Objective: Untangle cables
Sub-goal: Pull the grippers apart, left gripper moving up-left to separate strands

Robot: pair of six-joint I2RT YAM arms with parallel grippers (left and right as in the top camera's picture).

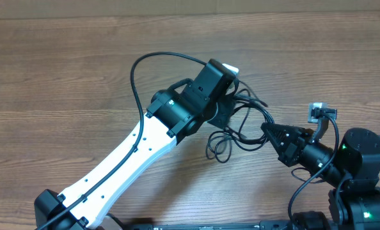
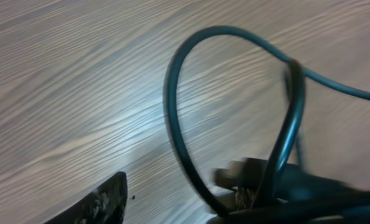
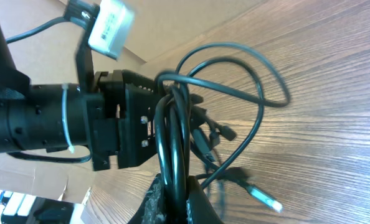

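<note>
1. Overhead view puts the cables (image 1: 231,137) in a loose bunch held above the table (image 1: 62,76), a little toward the right edge from its middle, between your two grippers.
2. Your right gripper (image 1: 270,132) is clamped tight on several strands at the right side of the bunch. The right wrist view shows them running straight down between its fingers (image 3: 151,202).
3. Your left gripper (image 1: 228,105) sits right over the far side of the bunch. Its own view shows one loop (image 2: 172,106) arching close in front, but the jaws are mostly out of frame or blurred. They stand about half open, with no strand pinched.
4. The step in hand looks like taking a second hold. Aim for a single strand, not a crossing where several overlap.
5. Use the right gripper as the anchor and draw the left one toward the far left corner, low and slow, so the tangle loosens rather than tightens.
6. Watch the loose plug (image 3: 263,198), which could snag inside a loop. If the whole bunch slides, stop and regrip.
</note>
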